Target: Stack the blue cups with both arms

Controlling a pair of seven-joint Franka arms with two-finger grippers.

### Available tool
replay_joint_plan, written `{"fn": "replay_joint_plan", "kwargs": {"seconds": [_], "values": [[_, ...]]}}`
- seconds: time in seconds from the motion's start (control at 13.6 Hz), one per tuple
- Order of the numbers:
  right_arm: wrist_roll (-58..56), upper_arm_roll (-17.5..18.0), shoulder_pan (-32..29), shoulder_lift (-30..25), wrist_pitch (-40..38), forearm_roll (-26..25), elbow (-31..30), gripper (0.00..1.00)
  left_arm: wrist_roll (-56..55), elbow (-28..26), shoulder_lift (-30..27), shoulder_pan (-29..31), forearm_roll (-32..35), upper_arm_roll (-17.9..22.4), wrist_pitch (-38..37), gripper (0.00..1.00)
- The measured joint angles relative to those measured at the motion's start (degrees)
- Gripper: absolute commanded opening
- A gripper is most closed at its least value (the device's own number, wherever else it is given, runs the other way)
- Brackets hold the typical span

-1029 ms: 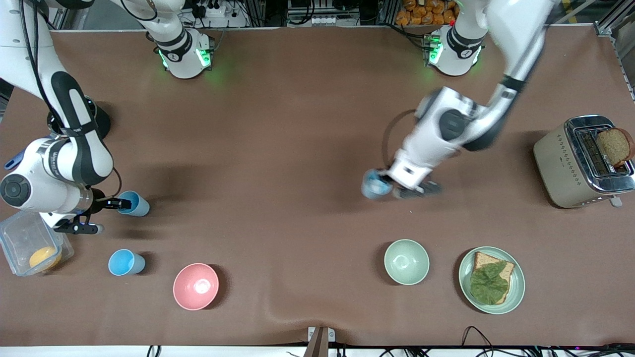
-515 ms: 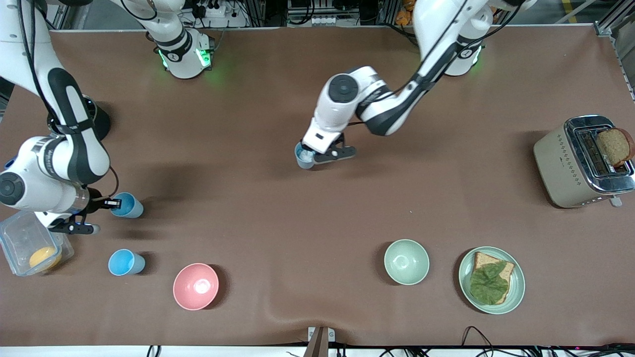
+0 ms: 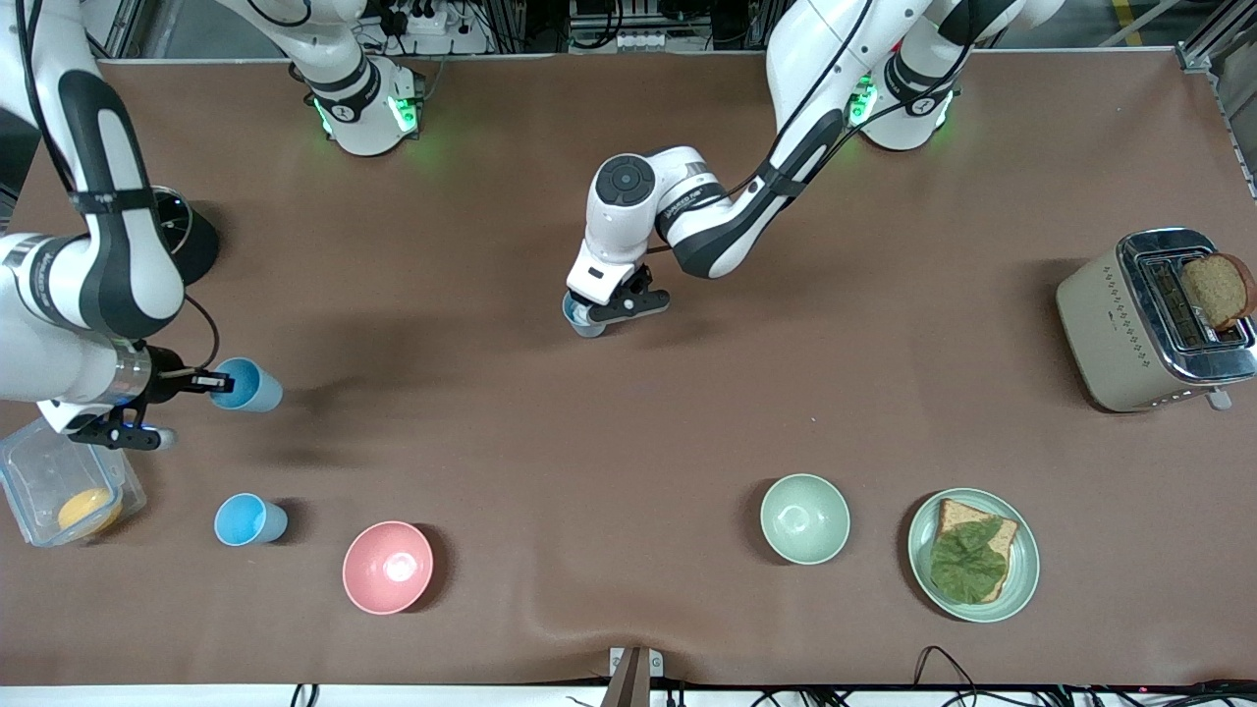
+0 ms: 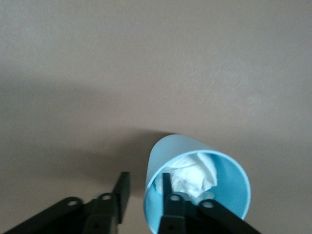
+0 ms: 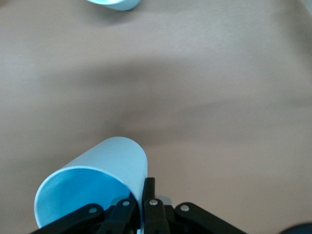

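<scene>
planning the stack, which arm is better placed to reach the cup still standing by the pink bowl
Right. The right gripper, holding a blue cup, hangs close above the free cup; the left gripper is letting go of its cup mid-table.

No lettering, label or number can be read anywhere.

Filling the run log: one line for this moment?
left pincer: opening on cup with paper, mid-table | right pincer: shut on blue cup | third cup: on table

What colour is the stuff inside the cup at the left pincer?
White, like crumpled paper, inside the blue cup; the left wrist view shows it best.
</scene>
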Motion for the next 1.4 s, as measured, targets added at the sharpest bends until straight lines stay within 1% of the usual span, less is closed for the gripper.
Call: {"fn": "replay_joint_plan", "kwargs": {"seconds": [0.07,0.22,0.29,0.44,0.59,0.66,0.88,1.03,1.25,1.4], "values": [[3.4,0.2,1.9,-1.1,-1.3,0.2,0.4,0.00,-0.1,0.9,-0.8,0.2,0.0,0.0,-1.4,1.00],[12.2,0.6,7.1,-2.9,-3.7,0.6,0.6,0.00,-0.3,2.7,-4.9,1.1,0.0,0.1,-5.8,1.00],[17.1,0.8,9.9,-3.3,-4.4,1.8,0.6,0.00,-0.5,3.4,-7.9,1.9,-0.4,0.1,-8.1,1.00],[25.9,1.0,15.9,-3.5,-4.8,6.4,0.6,0.00,-0.5,4.4,-14.1,3.6,-1.8,0.1,-13.5,1.00],[34.6,1.1,22.7,-3.7,-4.0,9.9,0.7,0.00,-0.5,4.6,-18.5,4.9,-2.2,0.3,-17.7,1.00],[39.2,1.2,26.4,-3.8,-2.7,10.8,0.7,0.00,0.2,4.6,-20.2,6.5,-2.2,0.4,-19.7,1.00],[52.1,1.2,37.4,-3.8,1.5,11.3,0.4,0.00,8.0,4.6,-23.5,15.3,-2.2,0.5,-22.0,1.00],[57.4,1.1,42.3,-3.7,3.9,11.3,-0.4,0.00,12.9,4.7,-25.1,21.4,-2.3,0.6,-22.8,1.00],[61.0,1.1,45.8,-3.3,8.2,11.3,-3.5,0.00,23.9,4.7,-27.3,29.2,-3.4,0.6,-25.3,1.00],[61.1,0.9,46.0,-3.2,9.0,11.3,-5.3,0.00,34.4,4.7,-29.2,35.1,-8.9,0.6,-27.7,1.00]]}}
